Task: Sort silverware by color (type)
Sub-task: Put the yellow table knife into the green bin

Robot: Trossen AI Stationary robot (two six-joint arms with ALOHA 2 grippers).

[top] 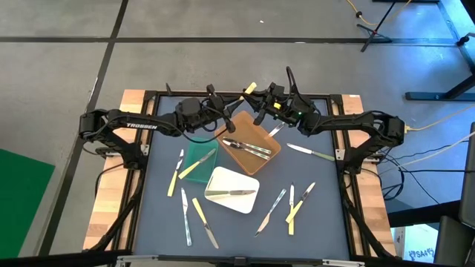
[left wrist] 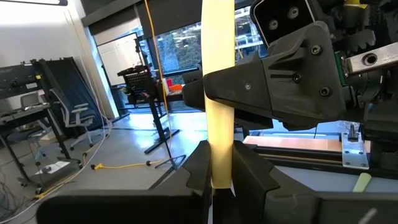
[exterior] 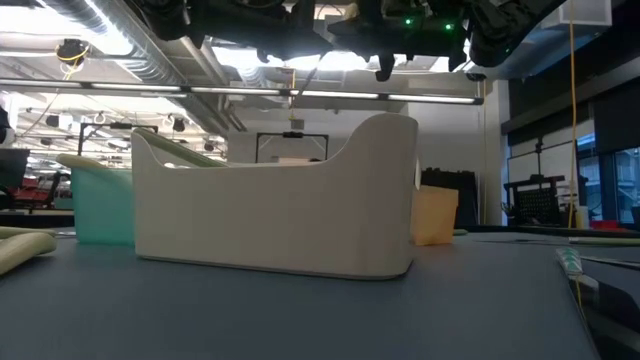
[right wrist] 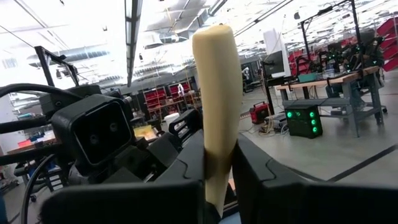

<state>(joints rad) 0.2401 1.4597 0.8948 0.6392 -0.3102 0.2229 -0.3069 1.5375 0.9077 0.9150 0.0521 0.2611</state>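
2 grippers on 1 yellow-handled piece (left wrist: 219,93): a mid-air handover above the table's far edge, over the brown tray (top: 252,145). Left gripper (left wrist: 221,180) and right gripper (right wrist: 217,180) each pinch the pale yellow handle. Next move, I'd say: 1 lets go, the other carries it to its tray. Handle is smooth, rounded, cream; its metal tip is hidden. Other silverware lies scattered on the mat, some already in trays.
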